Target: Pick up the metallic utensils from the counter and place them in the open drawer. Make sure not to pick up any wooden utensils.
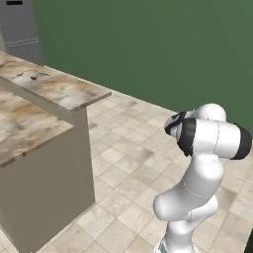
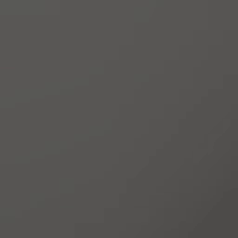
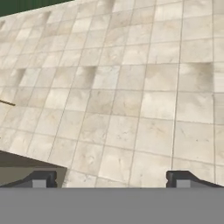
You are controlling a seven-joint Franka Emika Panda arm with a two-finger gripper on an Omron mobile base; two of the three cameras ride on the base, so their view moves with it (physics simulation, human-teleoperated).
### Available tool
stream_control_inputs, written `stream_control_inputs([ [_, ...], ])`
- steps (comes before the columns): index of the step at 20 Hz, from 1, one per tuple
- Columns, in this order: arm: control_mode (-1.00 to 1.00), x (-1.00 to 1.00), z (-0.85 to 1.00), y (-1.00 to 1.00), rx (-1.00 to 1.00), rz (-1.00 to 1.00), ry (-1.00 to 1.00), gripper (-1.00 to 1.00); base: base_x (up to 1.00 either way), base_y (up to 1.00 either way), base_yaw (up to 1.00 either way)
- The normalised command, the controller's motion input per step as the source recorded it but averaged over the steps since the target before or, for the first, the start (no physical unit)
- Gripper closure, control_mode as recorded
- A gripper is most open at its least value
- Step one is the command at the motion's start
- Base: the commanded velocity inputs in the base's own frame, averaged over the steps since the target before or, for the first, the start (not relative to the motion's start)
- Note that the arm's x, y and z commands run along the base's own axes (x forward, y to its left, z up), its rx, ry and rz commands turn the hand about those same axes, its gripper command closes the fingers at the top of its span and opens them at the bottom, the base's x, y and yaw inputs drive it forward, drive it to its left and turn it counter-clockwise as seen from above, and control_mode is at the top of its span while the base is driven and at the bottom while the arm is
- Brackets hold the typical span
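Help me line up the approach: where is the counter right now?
In the left base view the counter fills the left side, left of the arm, with tiled floor between them.

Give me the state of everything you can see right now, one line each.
hand: open, fingers wide apart, nothing between them, pointed at bare floor tiles.
arm: folded upright beside the counter, away from its top.
counter: marbled top in the left base view, no utensils visible on this part.
tiled floor: bare.
right base view: uniform dark grey, nothing can be made out.
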Motion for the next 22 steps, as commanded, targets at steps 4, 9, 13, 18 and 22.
stream_control_inputs([
  [4, 1.0, 0.0, 0.0, 0.0, 0.0, 0.0, 0.0, -1.0, 1.0, 0.01, 0.0],
  [9, 1.0, 0.0, 0.0, 0.0, 0.0, 0.0, 0.0, -1.0, 1.0, 0.08, 0.04],
  [13, 1.0, 0.0, 0.0, 0.0, 0.0, 0.0, 0.0, -1.0, 1.0, 0.08, 0.05],
  [18, 1.0, 0.0, 0.0, 0.0, 0.0, 0.0, 0.0, -1.0, 1.0, -0.4, 0.04],
  [22, 1.0, 0.0, 0.0, 0.0, 0.0, 0.0, 0.0, -1.0, 1.0, -0.73, 0.0],
])
